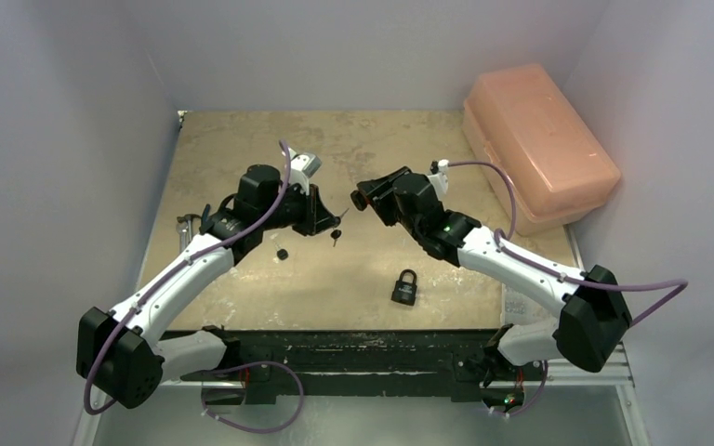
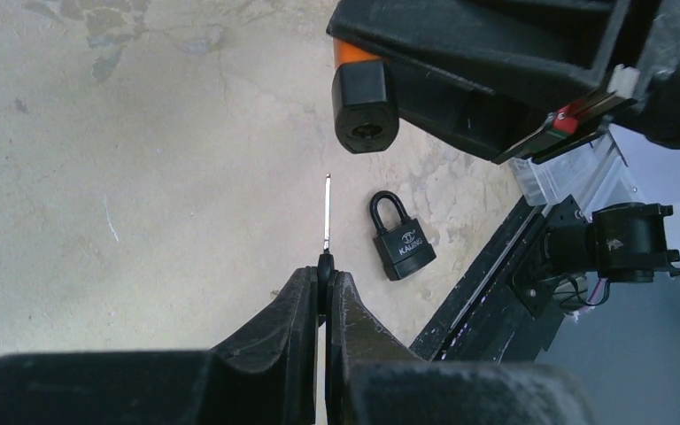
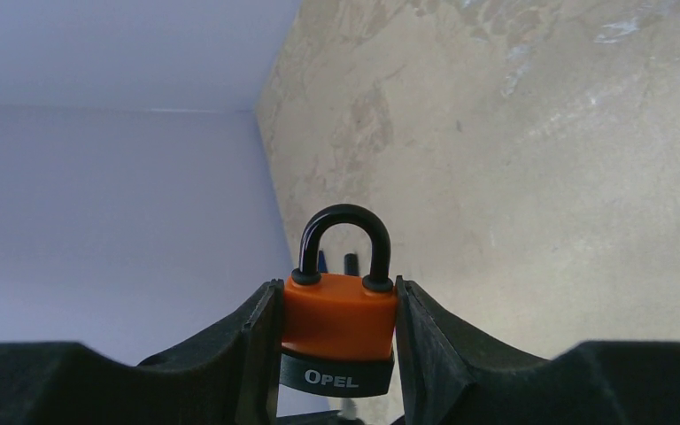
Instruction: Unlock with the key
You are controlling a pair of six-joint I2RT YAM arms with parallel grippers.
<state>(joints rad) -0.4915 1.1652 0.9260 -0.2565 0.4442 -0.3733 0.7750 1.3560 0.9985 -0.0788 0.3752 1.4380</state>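
The key [image 2: 327, 212] is pinched by its black head between the closed left fingers [image 2: 294, 312], and its thin blade projects straight ahead above the surface [image 2: 97, 177]. The orange padlock [image 3: 340, 320] is clamped by its body between the right fingers [image 3: 252, 341] with its shackle [image 3: 345, 232] shut, and is held in the air just ahead of the key. In the left wrist view its black underside with the keyhole [image 2: 365, 133] is turned toward the blade, but it sits a little to one side of the blade's line and apart from the tip. A second, black padlock [image 2: 400, 241] lies flat on the surface, nearer the bases.

The step in hand is judged to be alignment before insertion. It is best done by shifting the blade sideways until its line runs through the slot. The blade's flat should then be matched to the slot's orientation, which cannot be read here, before the key is advanced slowly along its own axis. A firm hold on the lock is needed so that it is not pushed back. If driven in off-centre, the thin blade could bend or slip in the pinch.
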